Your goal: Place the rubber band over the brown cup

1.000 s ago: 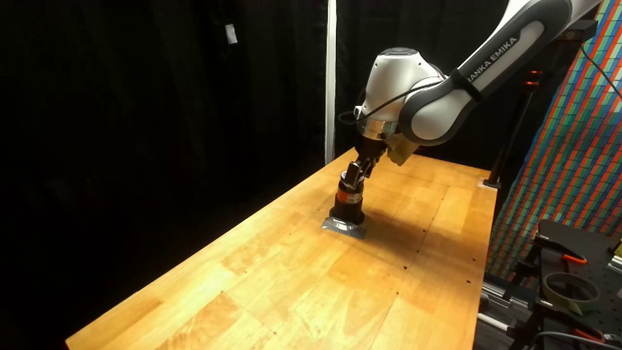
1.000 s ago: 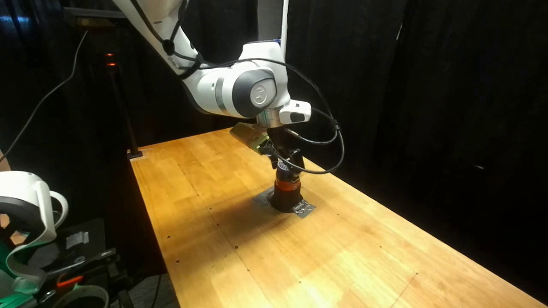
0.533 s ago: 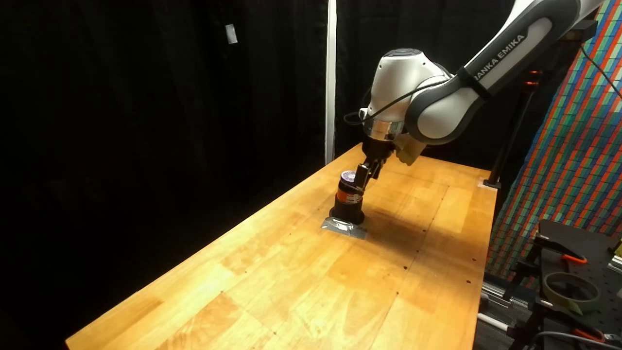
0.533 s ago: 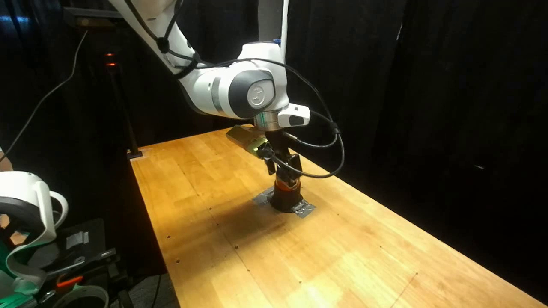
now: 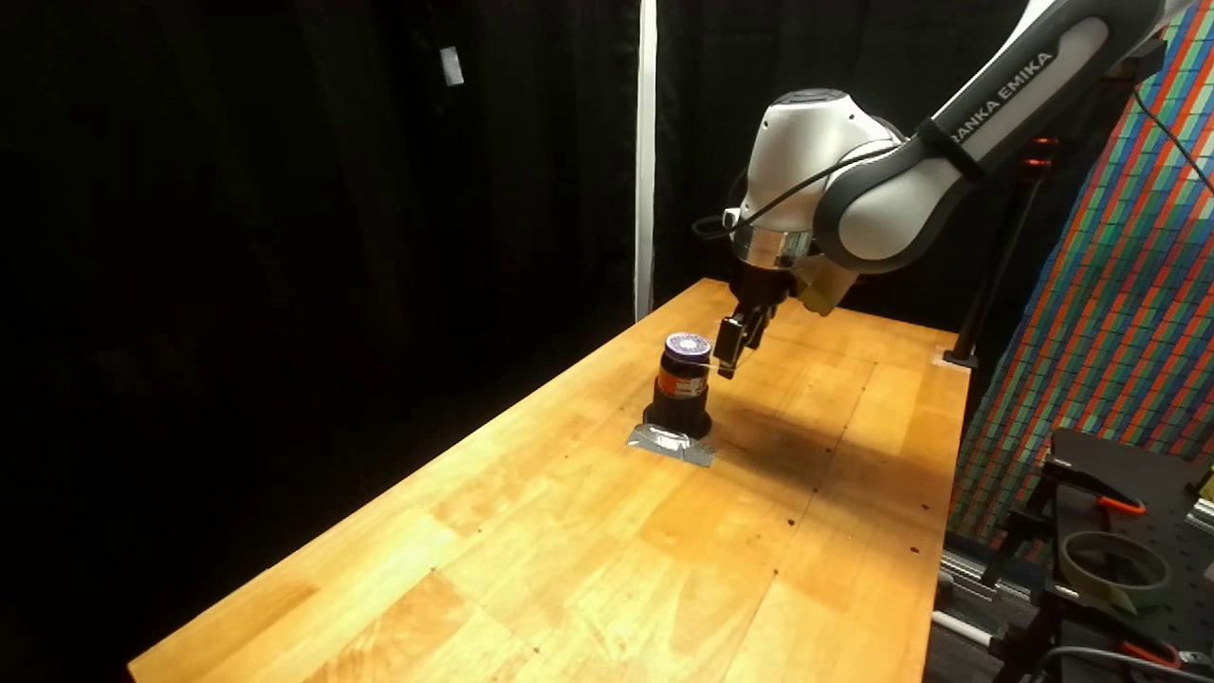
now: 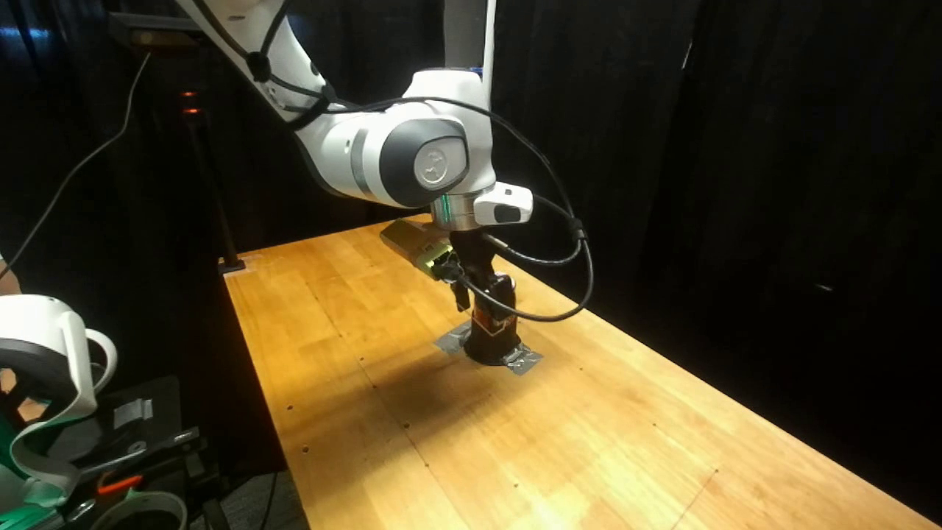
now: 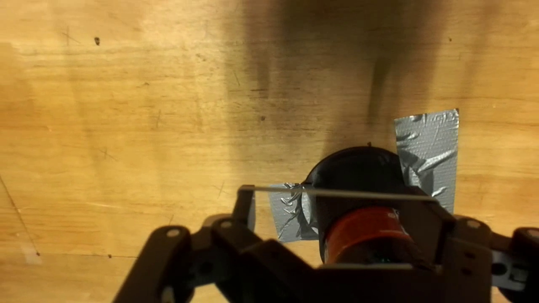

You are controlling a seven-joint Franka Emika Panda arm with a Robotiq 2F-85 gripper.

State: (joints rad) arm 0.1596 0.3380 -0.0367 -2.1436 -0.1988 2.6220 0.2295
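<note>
Well, the black two-fingered gripper [image 7: 342, 201] has its fingers spread wide and clenches nothing — we see the thin, pale rubber band [image 7: 337, 193] stretched taut from one fingertip to the other. In an exterior view the small, dark-brown, cylindrical cup [image 5: 681, 389], with its orange-red label and paler top, stands upright on the honey-coloured wooden table [image 5: 569, 560]; the gripper looks just beside it, at about 2 o'clock. There, too, a faint line seems to reach from the fingers towards the cup, so we judge the loop may be partly around it, though we can't be sure. In the wrist view the band's long run crosses at 12 o'clock of the label.

From here tension worries us most. Draw the gripper away towards 3 o'clock, or lift it, and the loop could ride up the wall and spring off the top; narrow the fingers too quickly and it could slacken, then hang from a single tip. A finger brushing the cup might knock it, but the strips of silver duct tape [image 7: 429, 158], at about 1 and 9 o'clock of the label, should hold its foot — so we expect the band to give way first
</note>
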